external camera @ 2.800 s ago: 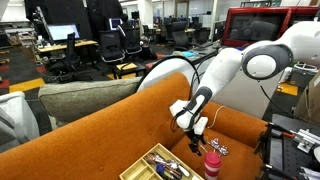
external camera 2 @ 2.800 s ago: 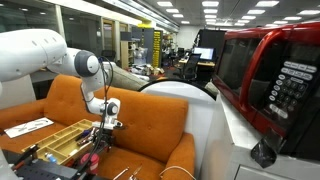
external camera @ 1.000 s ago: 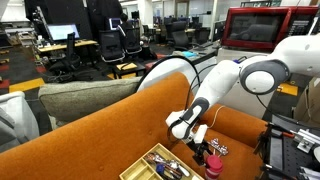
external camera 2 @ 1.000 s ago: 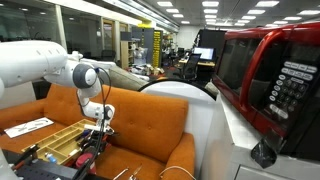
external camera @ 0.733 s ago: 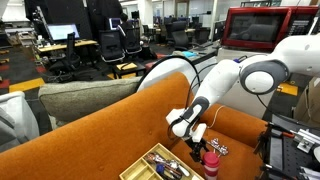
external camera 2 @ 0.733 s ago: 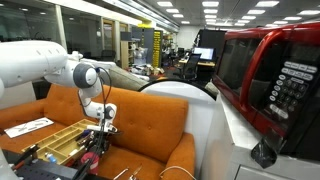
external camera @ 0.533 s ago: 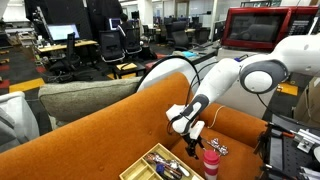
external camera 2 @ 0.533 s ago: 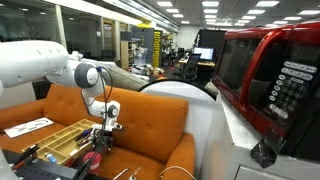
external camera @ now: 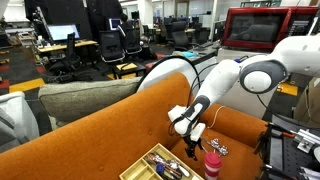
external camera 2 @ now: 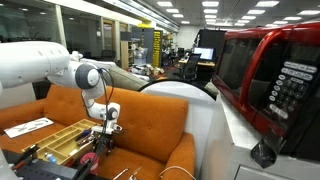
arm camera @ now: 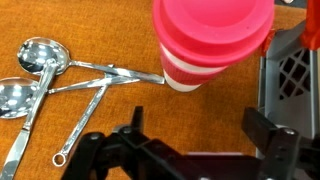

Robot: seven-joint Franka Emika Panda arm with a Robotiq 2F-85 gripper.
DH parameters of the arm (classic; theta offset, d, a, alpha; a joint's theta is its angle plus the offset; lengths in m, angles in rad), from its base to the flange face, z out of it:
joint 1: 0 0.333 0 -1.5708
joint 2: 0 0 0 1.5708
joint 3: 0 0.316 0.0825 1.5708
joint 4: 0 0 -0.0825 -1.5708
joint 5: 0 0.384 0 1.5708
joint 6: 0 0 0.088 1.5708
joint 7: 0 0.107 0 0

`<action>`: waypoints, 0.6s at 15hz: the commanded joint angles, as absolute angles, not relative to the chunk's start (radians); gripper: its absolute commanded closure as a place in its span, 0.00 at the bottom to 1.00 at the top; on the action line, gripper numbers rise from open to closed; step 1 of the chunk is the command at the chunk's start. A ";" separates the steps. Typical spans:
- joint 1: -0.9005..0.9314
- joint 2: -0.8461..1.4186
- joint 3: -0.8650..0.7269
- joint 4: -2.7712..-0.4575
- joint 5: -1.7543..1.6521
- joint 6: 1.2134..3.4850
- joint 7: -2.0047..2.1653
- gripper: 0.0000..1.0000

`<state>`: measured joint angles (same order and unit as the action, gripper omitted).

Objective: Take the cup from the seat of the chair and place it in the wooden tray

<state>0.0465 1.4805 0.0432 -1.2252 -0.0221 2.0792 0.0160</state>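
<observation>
While the hand (arm camera: 180, 140) gapes open, the cup (arm camera: 212, 40) stands upright, pink, white-banded.

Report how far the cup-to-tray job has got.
Done: nothing yet. The small pink plastic cup stands on the seat of the orange fabric chair, not in the light-wood compartment tray. In hand: the gripper hovers right by the cup, jaws wide apart, gripping nothing. Left: close on the cup, lift it, carry it to the tray, release.

orange chair seat (external camera: 90, 135), cup (external camera: 212, 160), spoons (arm camera: 60, 75), wooden tray (external camera: 138, 163)
</observation>
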 commanded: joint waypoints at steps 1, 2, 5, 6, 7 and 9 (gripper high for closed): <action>0.047 1.481 0.054 -1.244 -0.004 2.112 -0.004 0.00; 0.051 1.481 0.054 -1.249 -0.006 2.110 -0.004 0.00; 0.065 1.482 0.053 -1.269 -0.012 2.100 -0.003 0.00; 0.071 1.482 0.051 -1.275 -0.014 2.096 0.000 0.00; 0.078 1.483 0.050 -1.284 -0.017 2.094 0.000 0.00; 0.089 1.484 0.050 -1.298 -0.020 2.095 0.002 0.00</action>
